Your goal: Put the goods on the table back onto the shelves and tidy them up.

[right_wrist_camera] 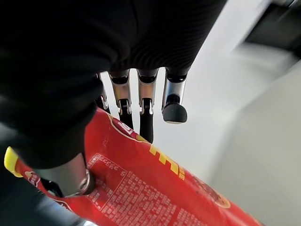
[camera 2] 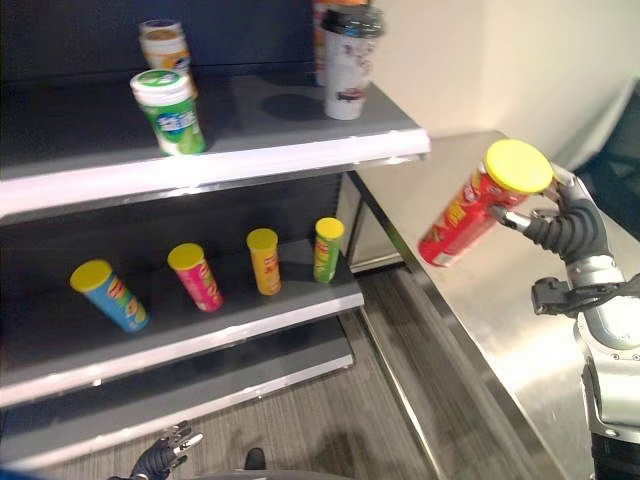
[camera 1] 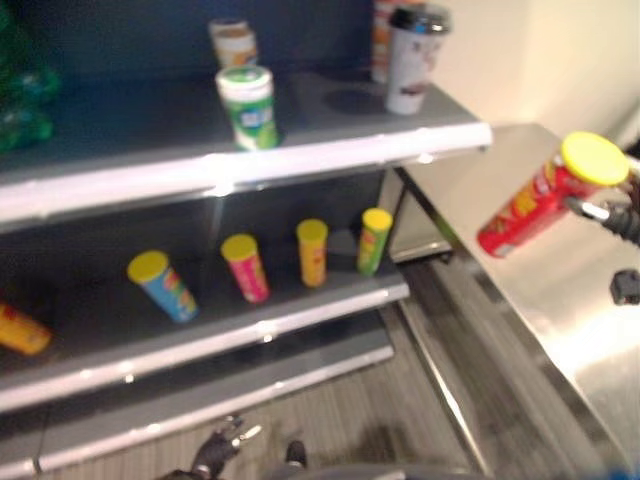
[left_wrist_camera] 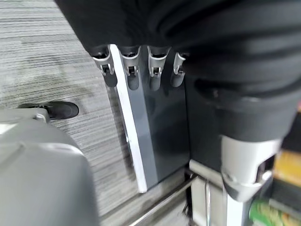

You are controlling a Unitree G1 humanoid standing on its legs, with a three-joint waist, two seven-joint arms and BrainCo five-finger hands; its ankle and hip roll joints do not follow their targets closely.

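The right hand (camera 2: pixel 568 222) is curled round a red canister (camera 2: pixel 465 218) with a yellow lid, thumb and fingers clamped on its upper body just below the lid; the canister is held tilted, lid uppermost, in the air above the steel table (camera 2: pixel 520 330), not touching it. The left hand (camera 2: pixel 160 458) hangs low near the floor in front of the shelf unit, fingers relaxed and holding nothing (the left wrist view shows them straight, in a row). Shelf unit, dark grey w/ pale front edges, stands to the left of the table. Upper shelf (camera 1: pixel 300 155): a green-and-white tub (camera 1: pixel 248 106) near the front edge, a brown-and-white jar (camera 1: pixel 234 44) behind it, and a tall white cup (camera 1: pixel 412 60) w/ dark lid toward the right end, another item just behind it (too hidden to identify). Middle shelf (camera 1: pixel 250 335): four yellow-lidded canisters in a row, well apart from one another: blue canister (camera 1: pixel 163 286), pink canister (camera 1: pixel 246 267), orange canister (camera 1: pixel 313 252), green canister (camera 1: pixel 373 240); another orange canister stands at the far left. A lower shelf ledge runs beneath. Between canister and shelves the air path is open; the upper shelf's right corner projects nearest to it. Floor (camera 1: pixel 340 420): grey striped carpet. A pale wall (camera 2: pixel 540 70) rises behind the table.
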